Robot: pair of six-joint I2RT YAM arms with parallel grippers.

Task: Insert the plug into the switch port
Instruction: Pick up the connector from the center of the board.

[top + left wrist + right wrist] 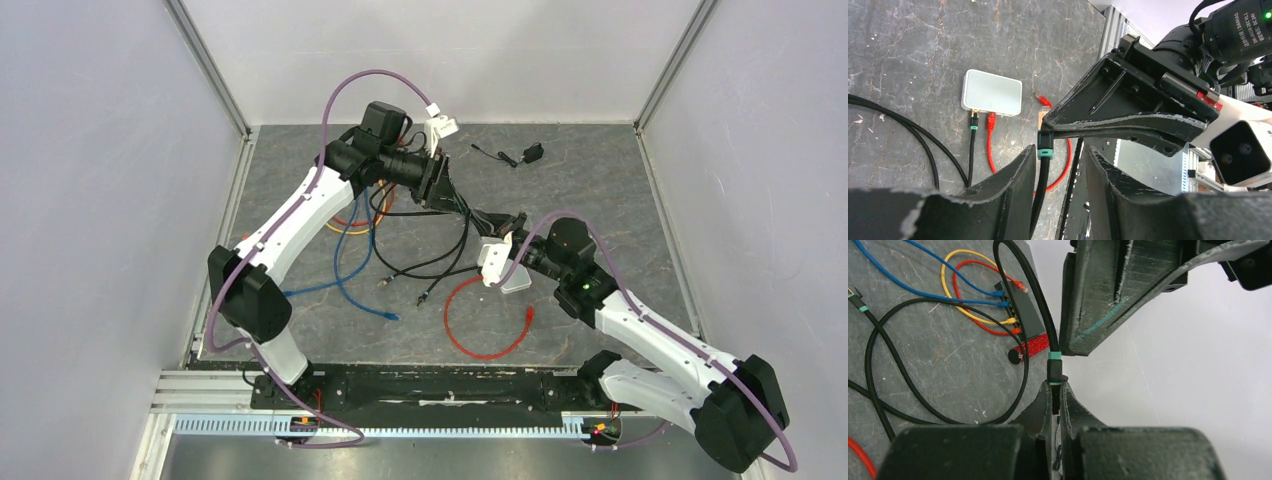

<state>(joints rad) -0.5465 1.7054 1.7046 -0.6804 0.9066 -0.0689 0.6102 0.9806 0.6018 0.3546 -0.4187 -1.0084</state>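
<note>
The plug (pixel 1054 371), black with a teal band, is pinched between the fingers of my right gripper (pixel 1055 386), which is shut on it above the table. Its black cable (pixel 1040 185) runs down between the fingers of my left gripper (pixel 1060 150), which stand apart around the cable without squeezing it. In the top view the left gripper (pixel 445 190) and right gripper (pixel 505 225) meet over the table's middle. The flat black switch (pixel 1025 310) lies beyond, with blue, yellow and red cables in the switch ports along its long edge (pixel 1009 312).
A white rounded box (pixel 992 93) holds a black and a red cable. Loose black, blue (pixel 345 280) and red (pixel 480 325) cables sprawl over the grey mat. A red glittery cylinder (pixel 1032 347) lies by the switch. A small black adapter (pixel 533 152) sits at the back.
</note>
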